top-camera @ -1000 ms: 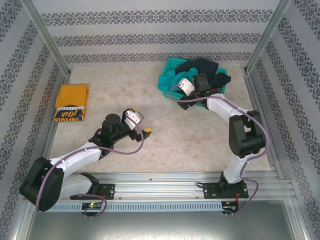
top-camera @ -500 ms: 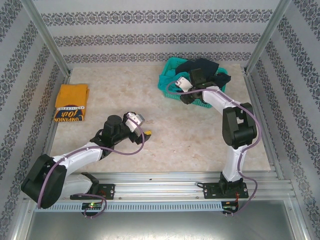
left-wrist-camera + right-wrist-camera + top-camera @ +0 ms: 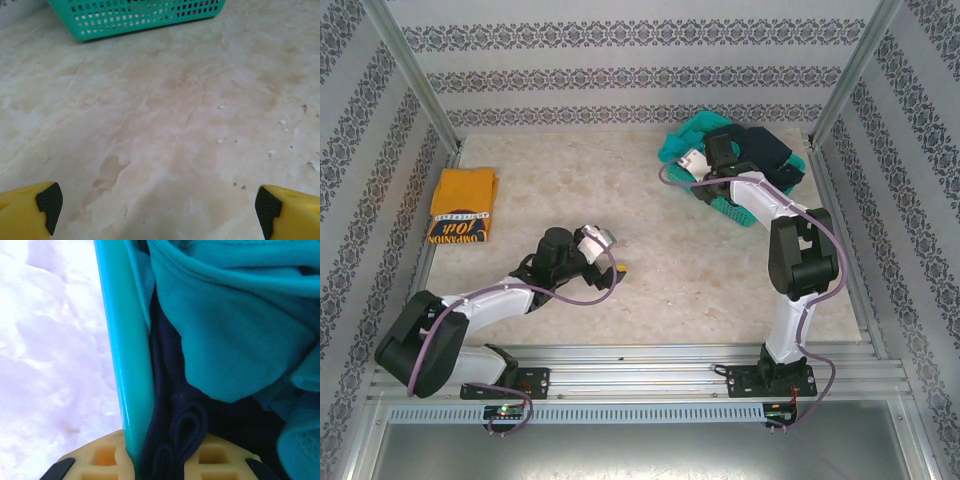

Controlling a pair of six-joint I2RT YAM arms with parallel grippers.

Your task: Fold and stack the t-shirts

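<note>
T-shirts: mustard-yellow shirt (image 3: 462,200) lies folded flat, dark lettered band toward the near side, well apart from the basket (image 3: 730,207) and far to its left. Teal-green shirt (image 3: 682,138) is crumpled inside the basket, bulging over the basket's far-left rim; lettering not readable. A dark navy cloth (image 3: 760,148) is heaped in the basket beside it, on the right side.

Right wrist view: basket rim (image 3: 131,390) runs upright through the frame. The navy cloth (image 3: 172,405) is pressed against the rim's inner side, and the teal-green shirt (image 3: 235,330) is folded over it.

Right gripper (image 3: 705,180) is at the basket's near-left wall. Wrist view shows its (image 3: 160,460) yellow fingers drawn in on either side of the rim, with a roll of navy cloth caught in the same pinch.

Left gripper (image 3: 615,255) is well to the left of the basket and nearer the arm bases, low over bare table (image 3: 700,270). Wrist view: left gripper (image 3: 160,210) has its jaws spread wide with nothing between them. Marbled tabletop (image 3: 175,125) lies ahead, and the basket's mesh wall (image 3: 140,15) stands at the far end.
</note>
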